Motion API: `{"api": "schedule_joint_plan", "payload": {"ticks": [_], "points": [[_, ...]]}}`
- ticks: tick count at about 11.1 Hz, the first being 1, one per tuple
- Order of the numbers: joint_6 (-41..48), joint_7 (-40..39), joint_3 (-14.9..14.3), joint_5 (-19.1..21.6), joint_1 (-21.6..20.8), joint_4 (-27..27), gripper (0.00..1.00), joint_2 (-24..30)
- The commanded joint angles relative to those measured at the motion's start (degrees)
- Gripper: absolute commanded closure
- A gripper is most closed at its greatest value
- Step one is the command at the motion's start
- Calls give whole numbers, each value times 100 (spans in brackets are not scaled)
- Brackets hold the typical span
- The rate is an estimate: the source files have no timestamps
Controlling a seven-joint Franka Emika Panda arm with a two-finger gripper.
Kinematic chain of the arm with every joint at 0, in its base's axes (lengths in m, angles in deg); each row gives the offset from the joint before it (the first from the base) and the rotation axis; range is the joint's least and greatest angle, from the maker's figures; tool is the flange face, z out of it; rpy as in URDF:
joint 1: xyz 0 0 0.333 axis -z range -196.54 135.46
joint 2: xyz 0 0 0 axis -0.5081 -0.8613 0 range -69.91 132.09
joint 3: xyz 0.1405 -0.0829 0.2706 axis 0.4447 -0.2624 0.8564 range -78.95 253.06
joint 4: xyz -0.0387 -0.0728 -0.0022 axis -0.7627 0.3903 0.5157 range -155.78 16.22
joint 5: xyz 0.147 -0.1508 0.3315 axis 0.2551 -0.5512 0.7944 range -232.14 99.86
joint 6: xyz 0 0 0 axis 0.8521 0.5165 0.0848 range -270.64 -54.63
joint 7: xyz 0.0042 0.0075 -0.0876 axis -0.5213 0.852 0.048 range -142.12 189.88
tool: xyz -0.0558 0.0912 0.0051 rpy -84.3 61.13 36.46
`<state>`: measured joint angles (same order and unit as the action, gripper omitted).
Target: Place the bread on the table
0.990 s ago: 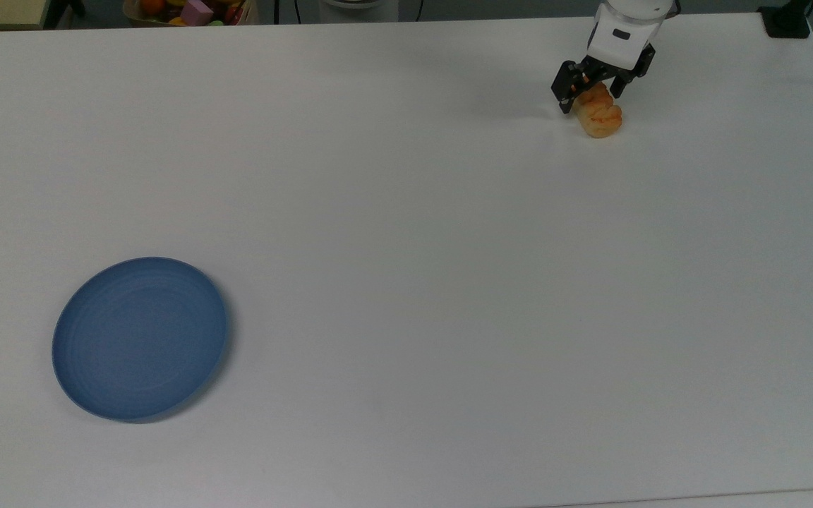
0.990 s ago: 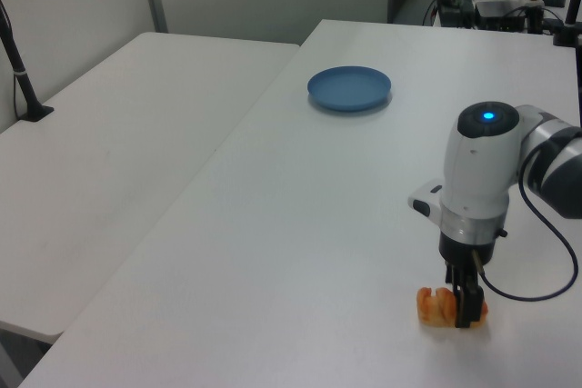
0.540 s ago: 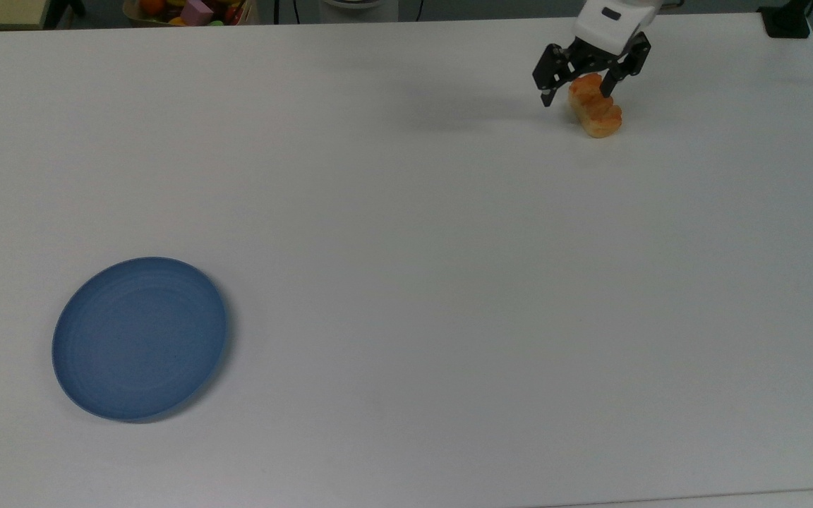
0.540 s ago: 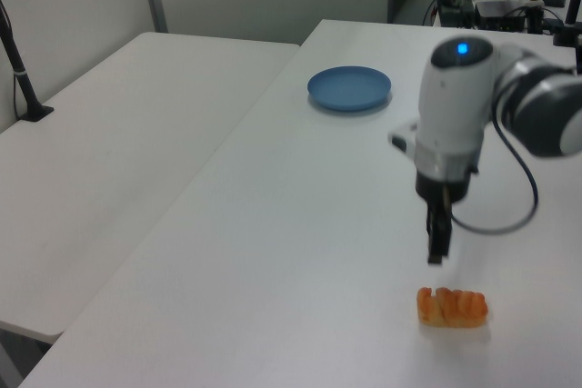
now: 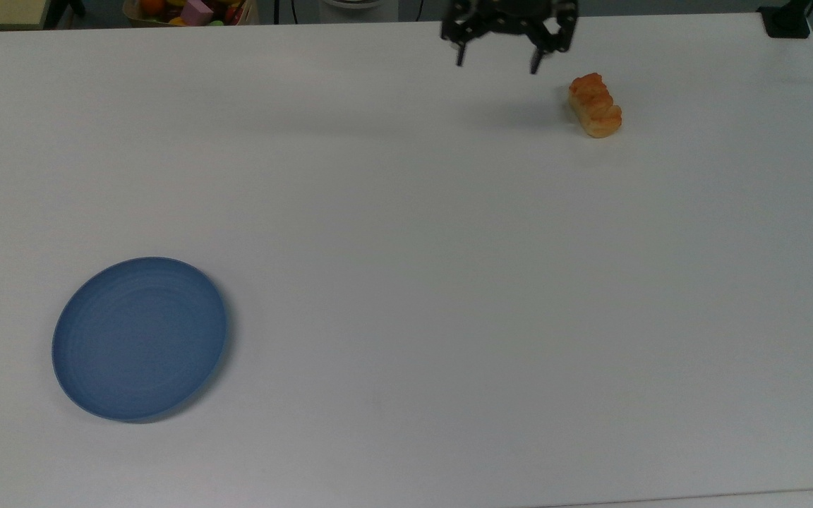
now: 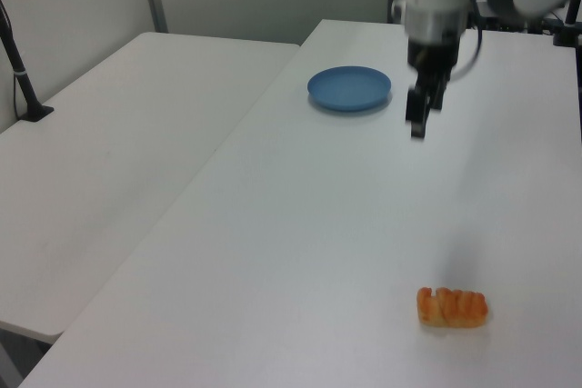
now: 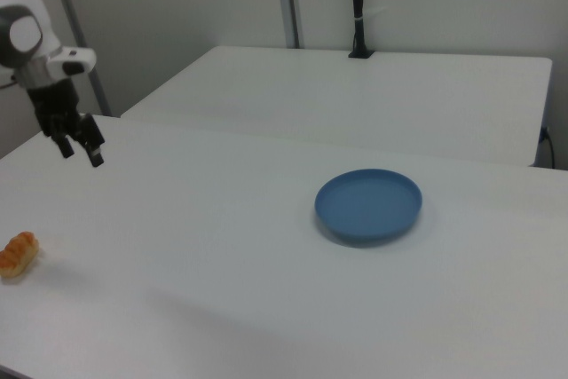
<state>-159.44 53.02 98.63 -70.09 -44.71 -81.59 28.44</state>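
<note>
The bread (image 5: pixel 595 106), a small golden-orange braided roll, lies by itself on the white table (image 5: pixel 406 233), near the top view's upper right. It also lies at the left view's lower right (image 6: pixel 452 307) and at the right view's far left (image 7: pixel 18 254). My gripper (image 5: pixel 497 63) hangs open and empty in the air, above the table and to the left of the bread in the top view. In the left view the gripper (image 6: pixel 418 124) is well above the bread. The gripper (image 7: pixel 80 154) is up and right of the roll in the right view.
A round blue plate (image 5: pixel 140 339) rests at the top view's lower left, far from the bread. A second white table (image 6: pixel 118 161) adjoins in the left view. A black post (image 7: pixel 357 6) stands on that table in the right view.
The gripper opened and let go of the bread, then rose and swung left in the top view, away from it. The bread stayed where it was set down.
</note>
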Motion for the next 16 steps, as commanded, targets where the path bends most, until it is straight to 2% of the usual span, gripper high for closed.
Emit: {"api": "schedule_joint_plan", "payload": {"ticks": [1,3,4,5,6,7,10,12,14,16], "points": [[641,-84,-690,236,-59,55,0,658],[1053,-92,-1216,297,-129,256,0,993],[1082,-162,-1437,481,-138,414,0,986],[1056,-624,-1595,683,-130,459,0,986],[1038,-1525,-1762,859,-104,460,0,977],[1029,-2073,-1903,904,-77,460,0,968],[740,-3061,-1940,887,2,451,0,845],[548,-3011,-1922,843,107,460,0,696],[423,-2967,-1721,878,257,460,0,660],[405,-2984,-1379,791,440,407,0,652]]}}
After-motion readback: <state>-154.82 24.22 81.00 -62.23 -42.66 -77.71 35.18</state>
